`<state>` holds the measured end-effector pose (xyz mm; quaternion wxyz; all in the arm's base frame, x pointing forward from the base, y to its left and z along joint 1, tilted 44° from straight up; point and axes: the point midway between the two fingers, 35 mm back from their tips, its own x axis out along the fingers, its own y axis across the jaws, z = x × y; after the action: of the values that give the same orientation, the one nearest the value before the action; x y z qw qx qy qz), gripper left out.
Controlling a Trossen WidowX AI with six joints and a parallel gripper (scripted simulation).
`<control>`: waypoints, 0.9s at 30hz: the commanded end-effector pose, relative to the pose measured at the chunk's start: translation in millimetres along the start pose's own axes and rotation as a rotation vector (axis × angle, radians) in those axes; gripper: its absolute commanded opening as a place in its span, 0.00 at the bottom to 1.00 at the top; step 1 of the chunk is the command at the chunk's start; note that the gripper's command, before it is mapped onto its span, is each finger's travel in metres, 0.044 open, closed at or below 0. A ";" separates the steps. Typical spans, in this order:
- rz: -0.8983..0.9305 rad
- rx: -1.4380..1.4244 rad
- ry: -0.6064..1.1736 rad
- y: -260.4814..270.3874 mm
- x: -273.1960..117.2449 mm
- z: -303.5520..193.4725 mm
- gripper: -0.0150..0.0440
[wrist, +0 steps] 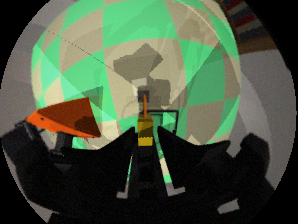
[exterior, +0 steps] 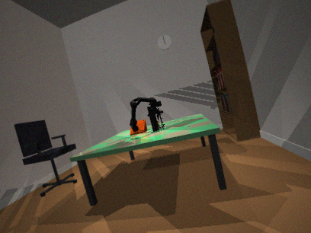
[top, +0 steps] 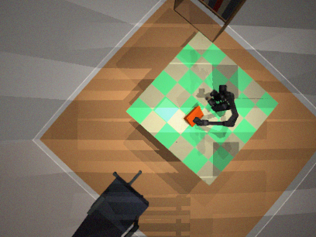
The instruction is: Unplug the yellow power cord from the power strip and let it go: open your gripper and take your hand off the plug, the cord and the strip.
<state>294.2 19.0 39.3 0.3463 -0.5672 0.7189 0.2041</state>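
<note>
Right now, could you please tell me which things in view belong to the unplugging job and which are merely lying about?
Job: yellow plug, its cord, the claw, open around the plug. The power strip I cannot make out.
Lying about: orange block, office chair, bookcase, wall clock.
</note>
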 end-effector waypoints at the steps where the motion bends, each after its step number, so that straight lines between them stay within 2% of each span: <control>1: 0.006 -0.011 0.010 2.5 2.8 -4.3 0.53; 22: 0.006 -0.011 0.010 2.5 14.8 -4.5 0.53; 26: 0.004 -0.002 0.004 1.1 12.6 -3.6 0.35; 27: 0.004 -0.002 0.004 1.1 12.6 -3.6 0.34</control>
<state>290.7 8.3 32.4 0.3437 -0.5666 0.7204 0.2046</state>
